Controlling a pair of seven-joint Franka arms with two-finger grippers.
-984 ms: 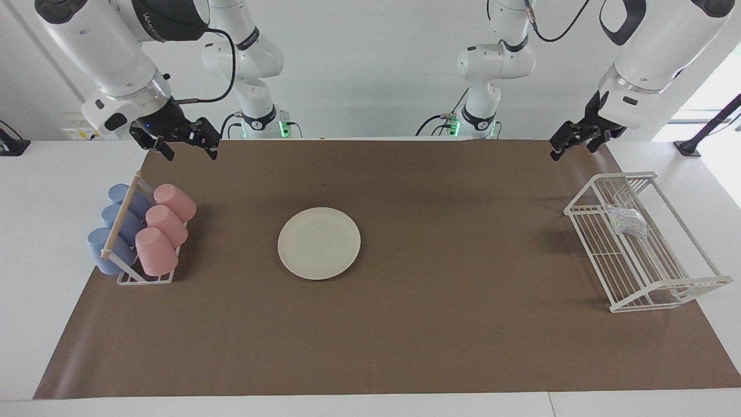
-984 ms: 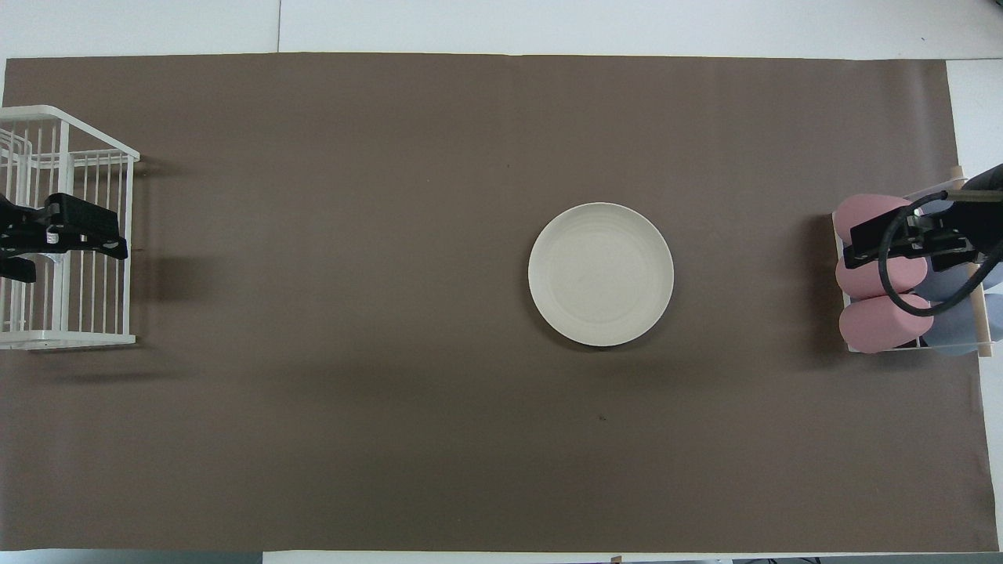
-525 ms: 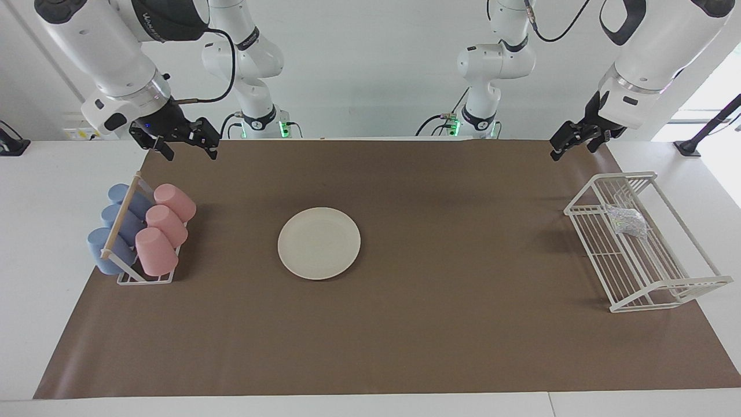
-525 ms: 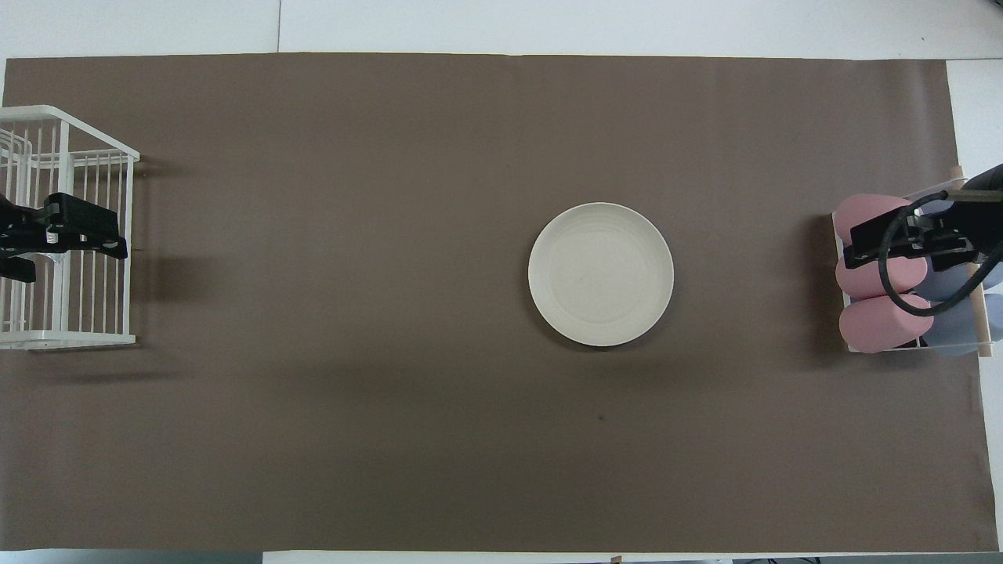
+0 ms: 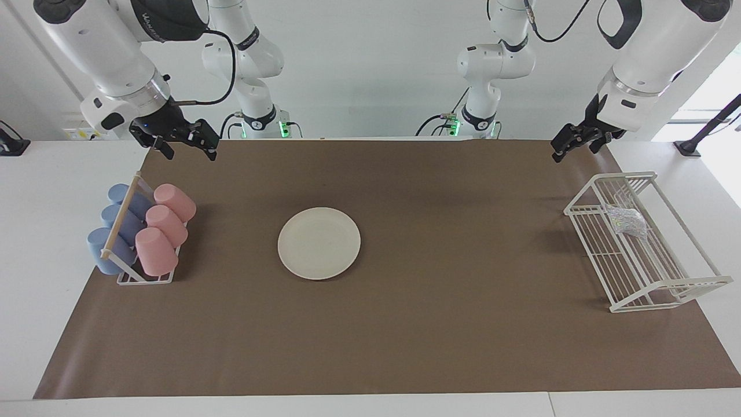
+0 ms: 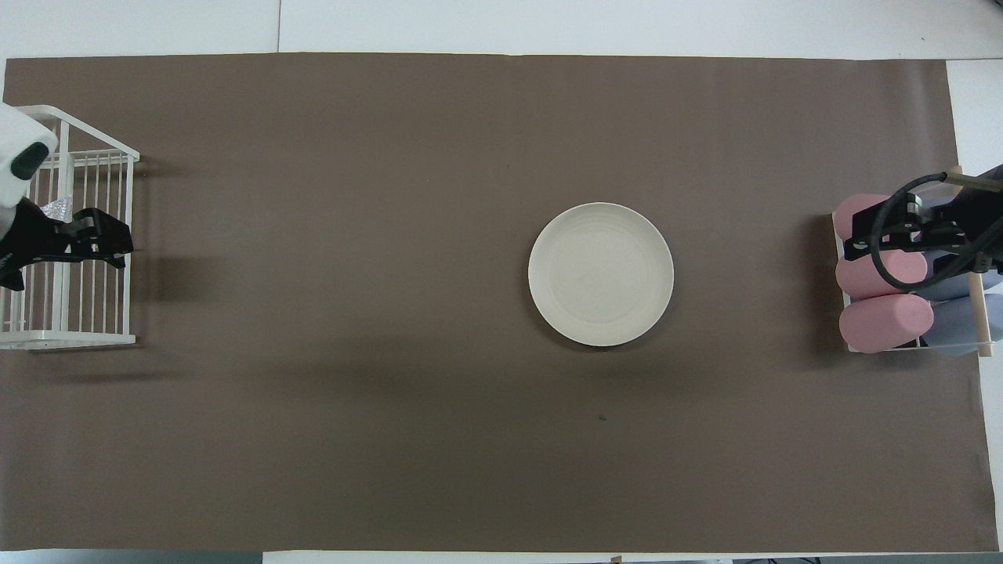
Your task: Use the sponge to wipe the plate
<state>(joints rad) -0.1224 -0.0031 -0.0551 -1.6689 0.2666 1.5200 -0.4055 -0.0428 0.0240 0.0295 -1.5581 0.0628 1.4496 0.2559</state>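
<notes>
Plates: one round cream-white dinner plate [image 5: 319,243] lying flat on the brown paper mat [image 5: 405,347], about midway along the bench [image 5: 35,231], nothing on it
Sponges: one silvery-grey glittery mesh sponge [image 5: 625,220] inside the white wire rack [image 5: 666,289] at the left arm's end of the bench, in the part of the rack nearer the robots
Cups: six in the small white cup rack [image 5: 145,279] at the right arm's end, three pink cups [image 5: 156,251] in one row and three blue cups [image 5: 104,249] in the other
Hands: two, both raised; the left hand [image 5: 570,145] is over the mat's edge near the wire rack, spread wide, holding nothing; the right hand [image 5: 185,145] is over the mat near the cup rack, spread wide, holding nothing
Open room: bare mat on every side of the plate; both racks sit at the mat's short ends, well apart from the plate
</notes>
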